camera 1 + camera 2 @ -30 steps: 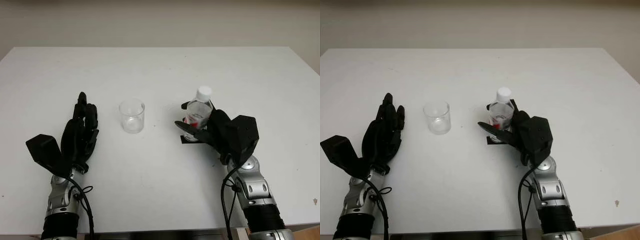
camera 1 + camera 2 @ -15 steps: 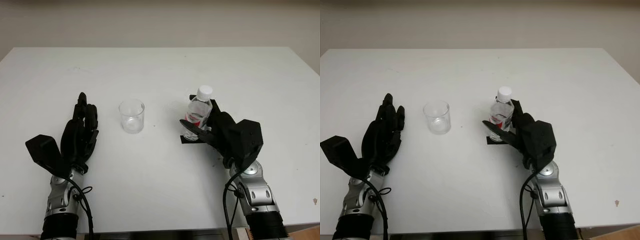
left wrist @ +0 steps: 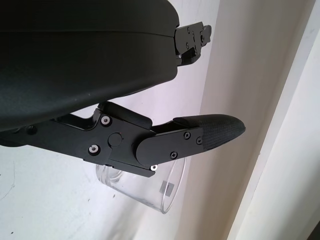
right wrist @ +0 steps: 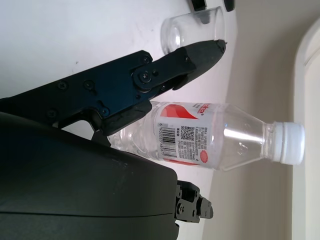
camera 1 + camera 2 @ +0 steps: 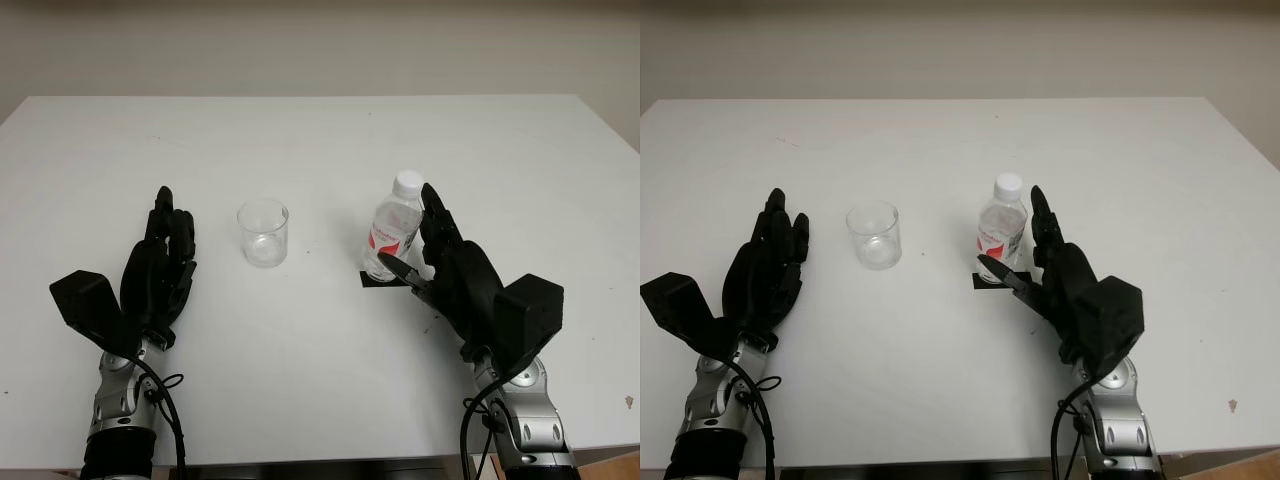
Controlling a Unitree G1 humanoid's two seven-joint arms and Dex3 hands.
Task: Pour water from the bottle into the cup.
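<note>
Capped bottle (image 5: pixel 393 236) stands upright on the tabletop (image 5: pixel 320 150), right of the cup (image 5: pixel 264 232); right hand (image 5: pixel 455 280) beside it, fingers apart, unclamped, apparently having just released it; left hand (image 5: pixel 158 270) open, parked.

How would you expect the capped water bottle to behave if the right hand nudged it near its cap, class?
The water bottle stands tall and narrow on the table, so a push near its white cap would probably tip it. Its clear thin walls suggest it may dent under a squeeze. It looks nearly empty, so likely light. The right hand is open beside it.
</note>
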